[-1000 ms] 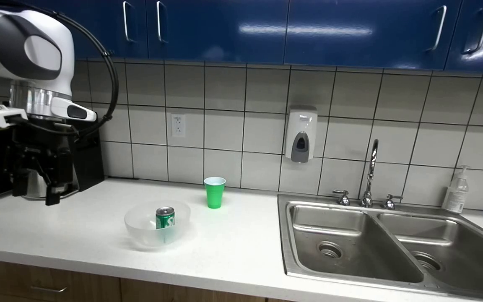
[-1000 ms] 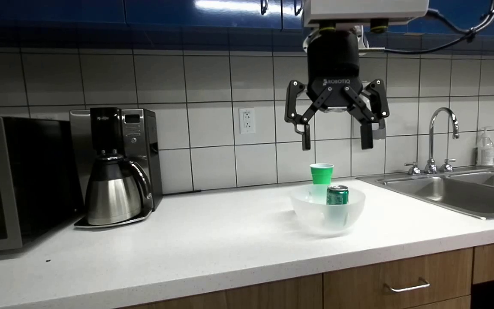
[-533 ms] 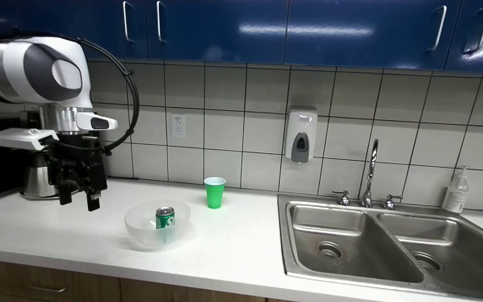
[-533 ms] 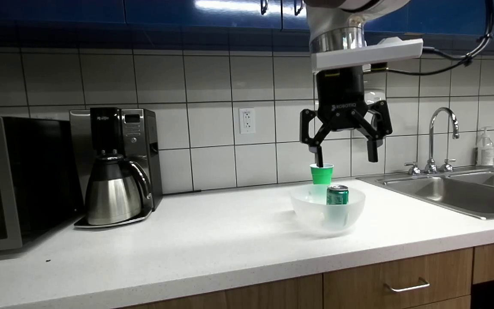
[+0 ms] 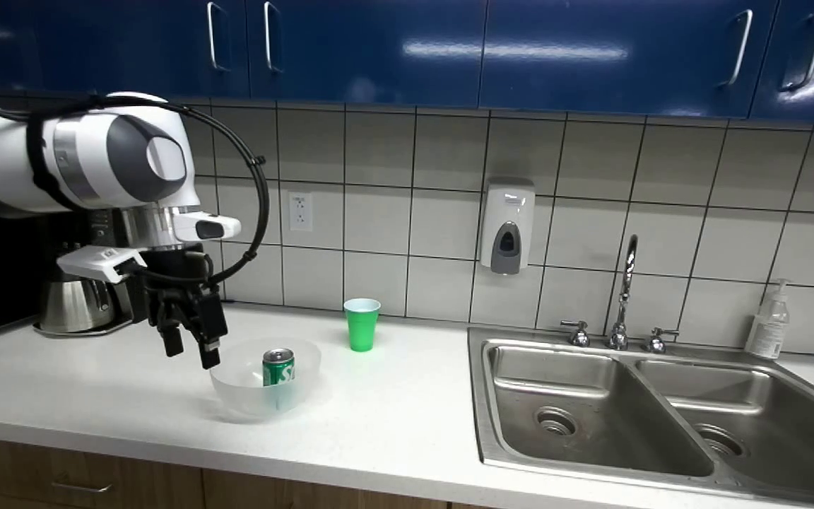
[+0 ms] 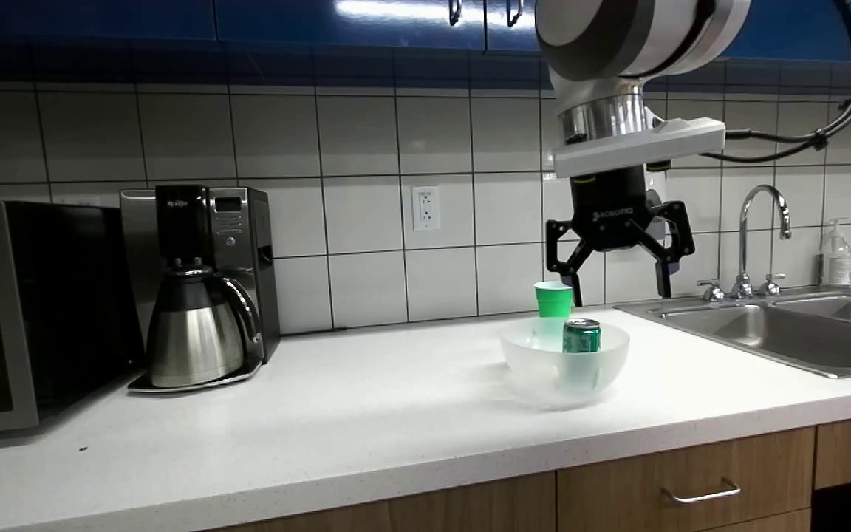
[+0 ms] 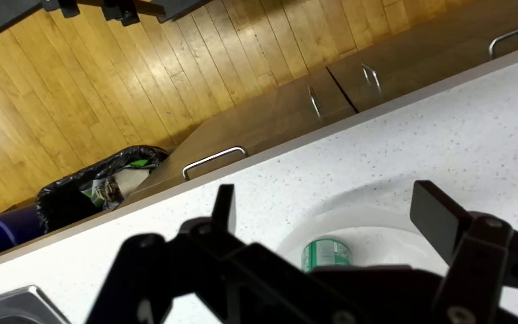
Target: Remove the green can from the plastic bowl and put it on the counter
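Note:
The green can (image 5: 278,369) (image 6: 581,337) stands upright inside the translucent plastic bowl (image 5: 241,397) (image 6: 532,375) in both exterior views. The bowl rests on the white counter (image 5: 393,424) (image 6: 337,428). My gripper (image 5: 192,352) (image 6: 620,292) is open and empty. It hangs above the counter, close to the bowl's rim and higher than the can in both exterior views. In the wrist view my open fingers (image 7: 324,209) frame part of the bowl (image 7: 371,217). The can (image 7: 326,253) shows there low in the frame, its lower part hidden by the gripper body.
A lighter green cup (image 5: 362,329) (image 6: 553,301) stands behind the bowl near the tiled wall. A steel double sink (image 5: 483,403) is set into the counter. A coffee maker (image 6: 196,340) and a microwave (image 6: 63,310) stand at the other end. The counter's front edge (image 7: 259,158) shows in the wrist view.
My arm and open gripper have come down and moved toward the bowl, away from the coffee maker. The can, bowl and cup have not moved.

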